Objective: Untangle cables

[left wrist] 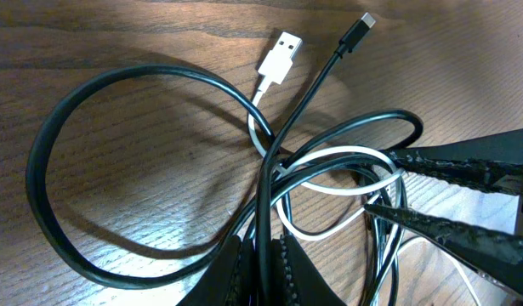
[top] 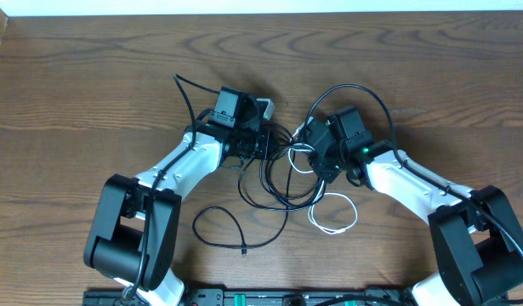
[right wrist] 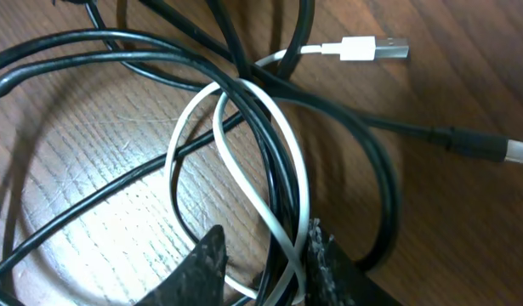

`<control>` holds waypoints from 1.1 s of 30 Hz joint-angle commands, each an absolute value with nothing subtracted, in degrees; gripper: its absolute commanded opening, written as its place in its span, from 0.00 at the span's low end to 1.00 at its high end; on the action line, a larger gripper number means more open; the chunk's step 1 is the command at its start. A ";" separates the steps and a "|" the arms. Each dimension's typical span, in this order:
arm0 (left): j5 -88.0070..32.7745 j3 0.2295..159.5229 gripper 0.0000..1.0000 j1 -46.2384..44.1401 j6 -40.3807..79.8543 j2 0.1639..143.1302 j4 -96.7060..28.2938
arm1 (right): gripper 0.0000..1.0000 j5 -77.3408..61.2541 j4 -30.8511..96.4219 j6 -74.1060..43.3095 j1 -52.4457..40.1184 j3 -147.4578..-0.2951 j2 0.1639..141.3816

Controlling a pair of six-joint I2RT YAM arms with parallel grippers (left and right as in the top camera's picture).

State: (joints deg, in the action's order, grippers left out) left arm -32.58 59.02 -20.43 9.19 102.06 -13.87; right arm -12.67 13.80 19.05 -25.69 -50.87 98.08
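Observation:
The cables (top: 278, 170) lie knotted on the wood between both arms. In the left wrist view, my left gripper (left wrist: 261, 238) is shut on a black cable (left wrist: 263, 195) that runs up to a small plug (left wrist: 360, 25). A white cable (left wrist: 329, 157) with a USB plug (left wrist: 282, 53) loops through the black ones. My right gripper (right wrist: 265, 223) stands open around the white cable (right wrist: 244, 161) and two black strands (right wrist: 278, 183), which rest against its right finger (right wrist: 325, 255). Seen from above, the left gripper (top: 259, 143) and right gripper (top: 310, 157) face each other across the knot.
A loose black loop (top: 218, 229) ends in a plug (top: 244, 249) near the front. A white loop (top: 333, 217) trails toward the right arm. The right gripper's fingers (left wrist: 448, 166) reach into the left wrist view from the right. The table's far edge (top: 261, 12) runs along the top.

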 commanded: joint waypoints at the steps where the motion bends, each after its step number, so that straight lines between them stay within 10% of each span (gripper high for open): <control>1: -31.90 58.96 0.13 -20.49 9.34 102.76 -13.80 | 0.11 -14.46 12.40 18.81 -25.93 -50.50 98.61; 29: -26.04 58.98 0.13 -20.43 9.32 102.76 -13.56 | 0.01 -14.96 22.48 6.68 -25.52 -50.98 64.27; 33: -26.06 58.98 0.13 -20.45 9.34 102.74 -13.58 | 0.19 -14.98 24.21 7.40 -25.56 -50.83 66.39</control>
State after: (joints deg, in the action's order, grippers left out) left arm -26.63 59.02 -20.43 9.21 102.06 -13.50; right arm -14.52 23.49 7.55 -25.65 -50.83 64.69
